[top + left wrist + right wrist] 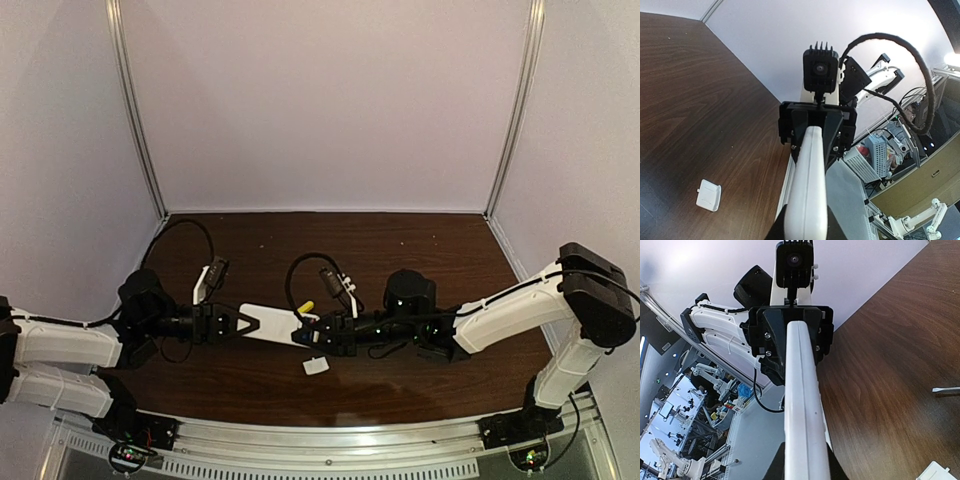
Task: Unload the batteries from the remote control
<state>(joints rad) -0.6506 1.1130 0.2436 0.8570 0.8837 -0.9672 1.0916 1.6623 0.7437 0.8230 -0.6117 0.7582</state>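
The flat white rounded-rectangular plastic remote control (pixel 270 325) is stretched between the two arms over the middle of the dark brown wooden table (pixel 420 245), nearer its near edge than its far one, with its length running from left to right. Its underside is well clear of the wood. A small blue patch (pixel 298 337) shows at its right end, right against the fingers there; it is too small to say whether it is the batteries.

The left gripper (pixel 243 323) is loosening its hold on the left end of the remote control, jaws opening around the slab. The right gripper (pixel 312 335) is clamped on the opposite end, jaws drawn in tight around it. Each wrist camera looks along the white edge of the slab to the other black gripper at the far end.

A yellow-handled screwdriver (pixel 307 306) lies just beyond the right end of the remote control, on the side toward the table's far edge, close to the right gripper; its metal tip shows flat on the wood in the right wrist view. A small white square plastic cover (pixel 316 366) lies on the table toward the near edge, just in front of the right gripper and apart from the remote control.
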